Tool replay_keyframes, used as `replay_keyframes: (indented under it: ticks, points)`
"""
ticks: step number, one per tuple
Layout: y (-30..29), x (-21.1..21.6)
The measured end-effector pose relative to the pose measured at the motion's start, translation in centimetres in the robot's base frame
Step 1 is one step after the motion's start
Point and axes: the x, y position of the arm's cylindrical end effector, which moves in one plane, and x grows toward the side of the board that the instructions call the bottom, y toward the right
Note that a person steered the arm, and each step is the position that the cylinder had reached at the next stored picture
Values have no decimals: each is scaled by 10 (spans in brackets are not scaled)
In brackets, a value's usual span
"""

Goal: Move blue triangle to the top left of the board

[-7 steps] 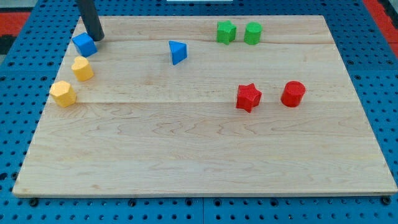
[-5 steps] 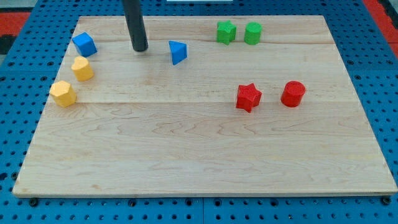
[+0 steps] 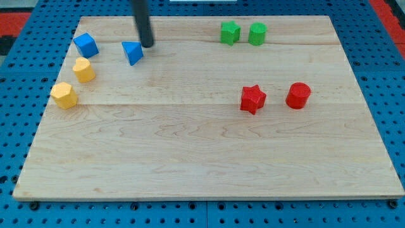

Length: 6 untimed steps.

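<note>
The blue triangle [image 3: 133, 52] lies on the wooden board [image 3: 209, 158] in its upper left part, to the right of a blue cube [image 3: 85, 45]. My tip [image 3: 147, 45] rests just to the triangle's upper right, close against it. The dark rod rises from there out of the view's top.
Two yellow blocks [image 3: 83, 69] [image 3: 64, 95] sit near the left edge below the blue cube. Two green blocks [image 3: 230, 32] [image 3: 257, 33] stand at the top, right of centre. A red star [image 3: 252, 99] and a red cylinder [image 3: 298, 95] lie at the right.
My tip went from beside the blue cube rightward past the triangle. The blue triangle has slid left, from near the board's top centre to close beside the blue cube.
</note>
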Motion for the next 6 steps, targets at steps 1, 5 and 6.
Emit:
replay_keyframes:
  ticks: [1,5,6]
  points:
    - [-21,52]
    - [-105,47]
    - [-107,-1]
